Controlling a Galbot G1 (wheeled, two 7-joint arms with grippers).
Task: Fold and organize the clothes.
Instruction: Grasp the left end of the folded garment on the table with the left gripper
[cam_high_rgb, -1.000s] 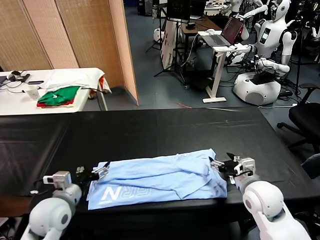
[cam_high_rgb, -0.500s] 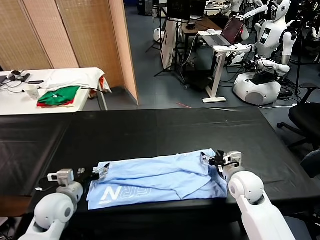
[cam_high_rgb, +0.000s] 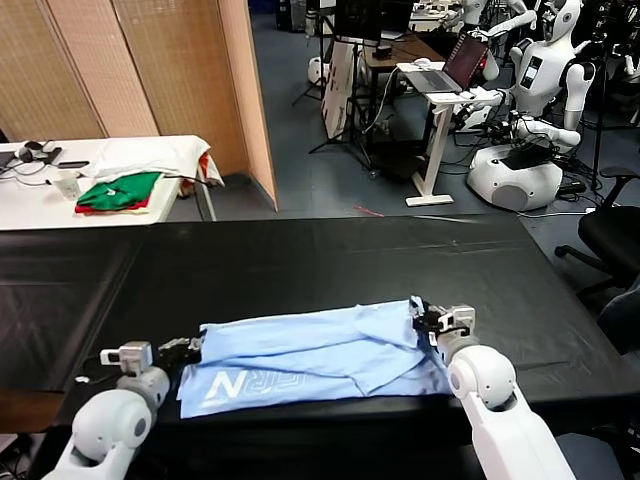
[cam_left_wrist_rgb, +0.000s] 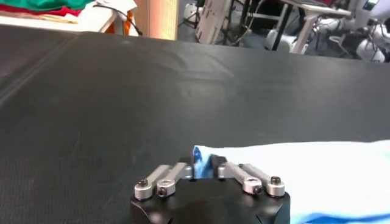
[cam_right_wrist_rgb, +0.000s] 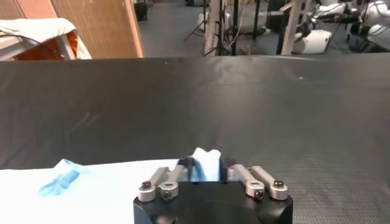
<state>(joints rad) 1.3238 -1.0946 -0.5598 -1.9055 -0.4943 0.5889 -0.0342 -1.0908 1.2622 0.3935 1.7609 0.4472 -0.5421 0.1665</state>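
Note:
The pale blue T-shirt (cam_high_rgb: 310, 352) lies in a long folded strip near the front edge of the black table (cam_high_rgb: 300, 255), with white lettering (cam_high_rgb: 250, 383) showing on its front left part. My left gripper (cam_high_rgb: 190, 347) is at the shirt's left end, shut on a pinch of blue fabric (cam_left_wrist_rgb: 202, 162); the shirt (cam_left_wrist_rgb: 317, 173) spreads away from the left gripper (cam_left_wrist_rgb: 204, 168). My right gripper (cam_high_rgb: 423, 319) is at the shirt's far right corner. In the right wrist view the right gripper (cam_right_wrist_rgb: 206, 167) is shut on a raised tuft of the shirt (cam_right_wrist_rgb: 91, 189).
A white side table (cam_high_rgb: 30, 205) at the back left holds green and red folded garments (cam_high_rgb: 118, 190) and a white cloth (cam_high_rgb: 150, 153). A woven screen (cam_high_rgb: 150, 70) stands behind it. White robots (cam_high_rgb: 530, 100) and a black chair (cam_high_rgb: 612, 235) are off to the right.
Both grippers moved in onto the shirt's ends and went from open to shut, each pinching fabric. The right one shifted left and farther back to the shirt's corner.

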